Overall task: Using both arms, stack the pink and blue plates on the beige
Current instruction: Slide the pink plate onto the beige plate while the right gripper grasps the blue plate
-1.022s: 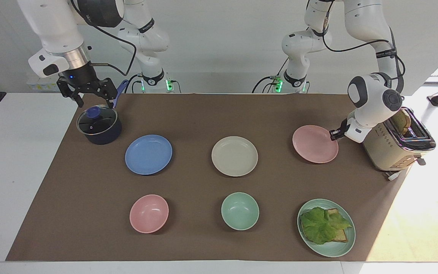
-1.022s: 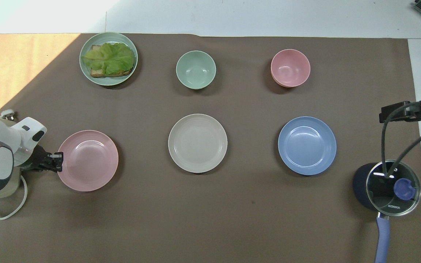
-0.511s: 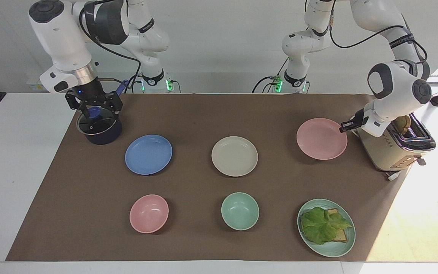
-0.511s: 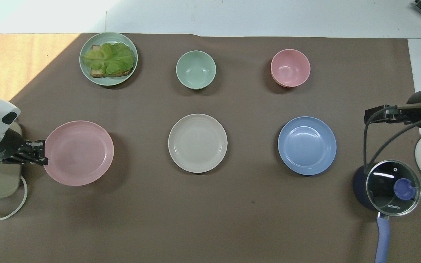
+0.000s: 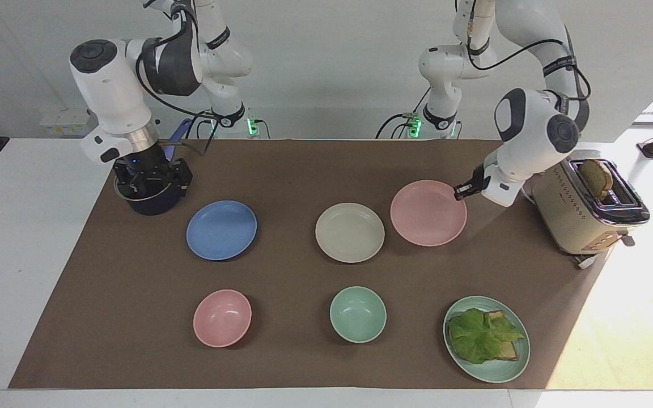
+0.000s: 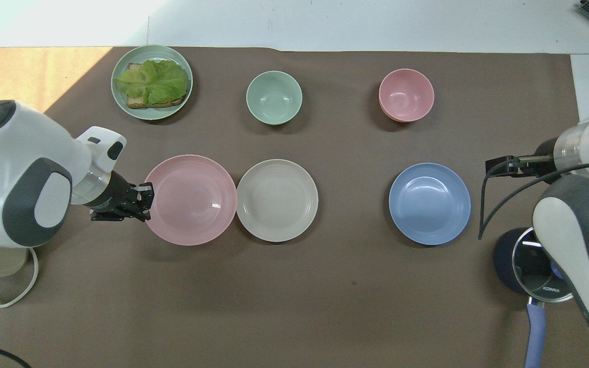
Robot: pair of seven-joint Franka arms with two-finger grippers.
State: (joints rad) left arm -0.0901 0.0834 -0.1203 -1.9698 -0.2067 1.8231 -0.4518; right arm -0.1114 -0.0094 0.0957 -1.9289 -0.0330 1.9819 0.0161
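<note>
Pot (image 5: 151,205), dark with a glass lid, is noted nearest the robots, at the right arm's end of the brown-covered counter (image 5: 304,170). The right tool (image 5: 153,180) is lowered toward the pot's lid with its fingers spread. The lid is not touched, and in the overhead view the tool is seen clear of the pot.

At the left arm's end a toaster (image 5: 579,221) is recorded, with bread standing in its slot.

The row of plates comes next. The blue plate (image 5: 221,230) lies flat on the counter, just farther from the robots than the pot and well apart from the beige plate (image 5: 350,232), which sits at mid-counter. The pink plate (image 5: 425,214) is pinched at its rim by the left tool (image 5: 458,192) and is carried clear of the counter. A shadow is cast beneath it. It is placed just beside the beige plate, toward the left arm's end, between that plate and the toaster. From overhead the two rims appear to meet.

Farthest from the robots, a pink bowl (image 5: 222,318), a mint bowl (image 5: 357,314) and a green plate (image 5: 496,374) bearing toast with lettuce (image 5: 482,335) are set in a row.
</note>
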